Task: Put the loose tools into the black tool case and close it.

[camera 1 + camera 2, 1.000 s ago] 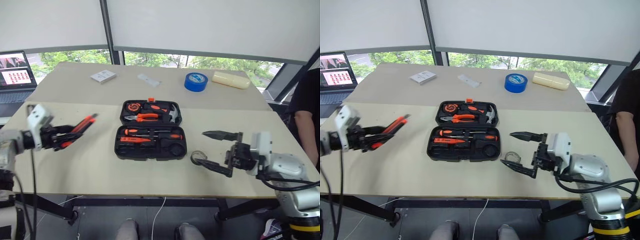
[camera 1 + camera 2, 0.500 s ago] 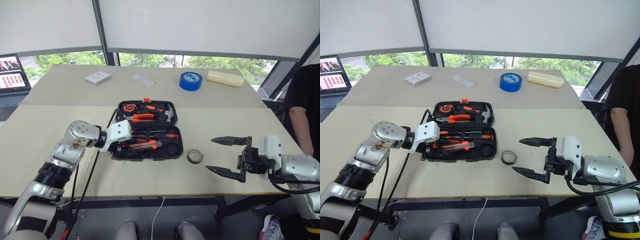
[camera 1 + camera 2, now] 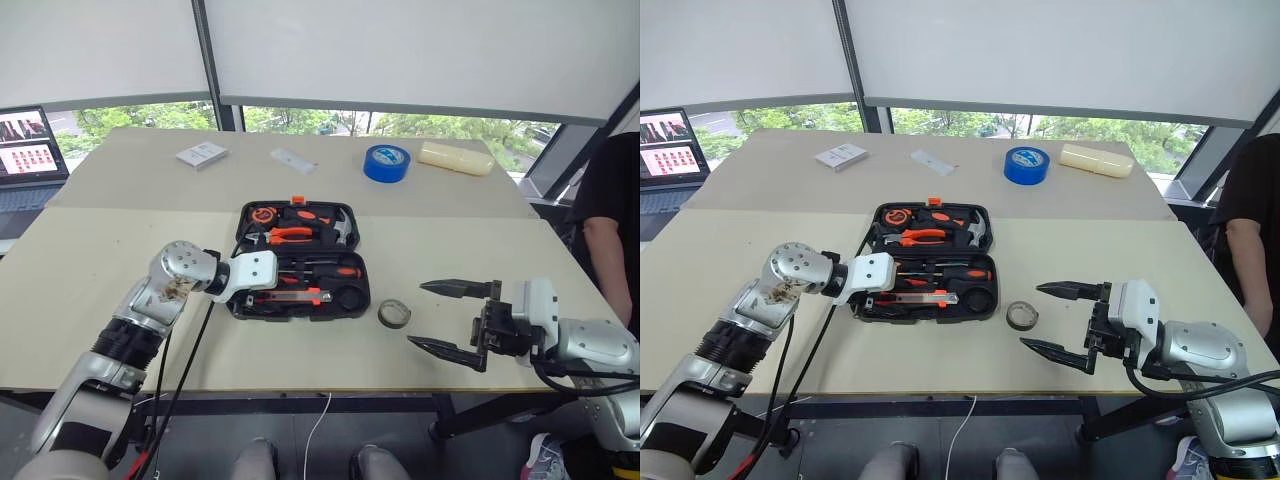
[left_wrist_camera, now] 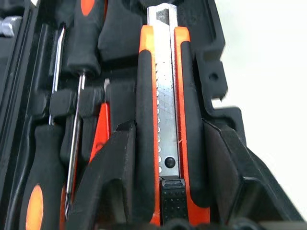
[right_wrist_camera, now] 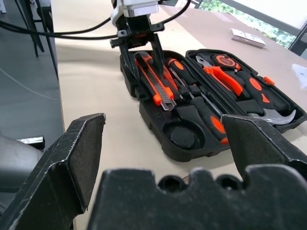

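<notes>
Tool case: the black tool case (image 3: 300, 258) lies open on the near table, lid half away from the robot, base half nearer.
Utility knife: the orange-black utility knife (image 4: 162, 129) lies along the front edge of the base half, between the fingers of the left gripper (image 3: 262, 293).
Left gripper: its fingers (image 4: 111, 182) stand on either side of the knife handle with a thin gap visible on each side; whether they still press it I cannot tell.
Screwdrivers: two long screwdrivers (image 5: 204, 108) with orange-black handles sit in the base half just beside the knife.
Tape ring: the small dark tape ring (image 3: 393, 314) lies loose on the table, just right of the case, between it and the right gripper (image 3: 448, 317).
Right gripper: held spread wide over the table edge, nothing between its fingers.
Round slot: an unfilled circular recess (image 5: 183, 136) shows at the right end of the base half.
Around: blue tape roll (image 3: 388, 162), cream-coloured block (image 3: 459, 158), small white box (image 3: 202, 155) and a clear packet (image 3: 296, 160) on the far table; a laptop (image 3: 30, 150) at far left; a person (image 3: 612, 215) in dark clothes at the right edge.
In the way: the left arm's cable (image 3: 825, 325) hangs across the table's front edge.
</notes>
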